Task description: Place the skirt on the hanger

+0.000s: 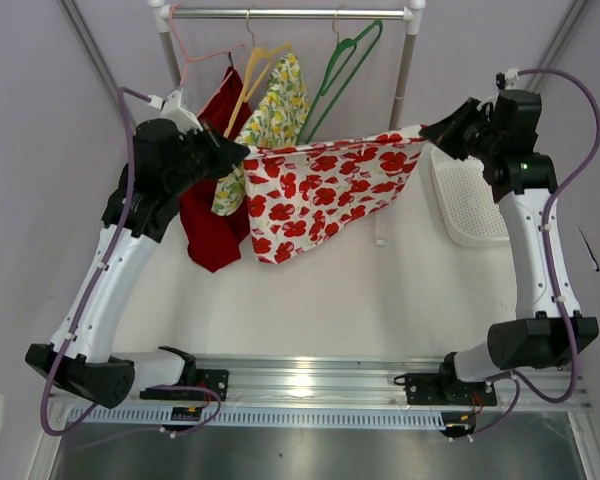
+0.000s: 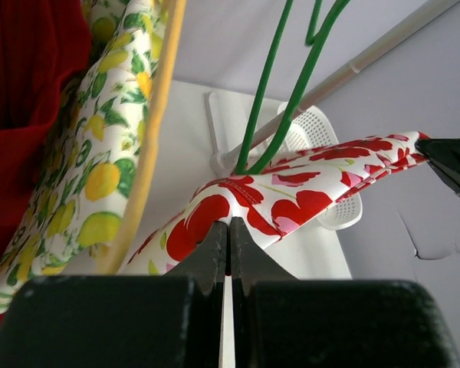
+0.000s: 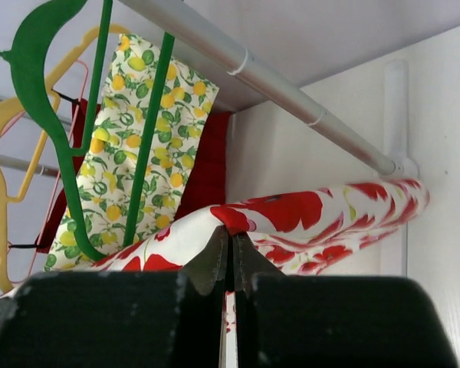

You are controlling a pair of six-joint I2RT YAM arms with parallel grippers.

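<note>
Above the desk (image 1: pixel 360 290), the skirt (image 1: pixel 315 195) is hanging stretched left-to-right, its top edge crossing the lower end of the hanger (image 1: pixel 342 68). The left fingers (image 2: pixel 207 261) and right fingers (image 3: pixel 207 264) are pinching opposite corners, the left sitting nearer.

Soft, even light fills the top view, with faint shadows and white glare on the rail (image 1: pixel 300 380) at 6 o'clock. Both wrist views show dark, slightly blurred fingers (image 2: pixel 211 257) at 6 o'clock.
</note>
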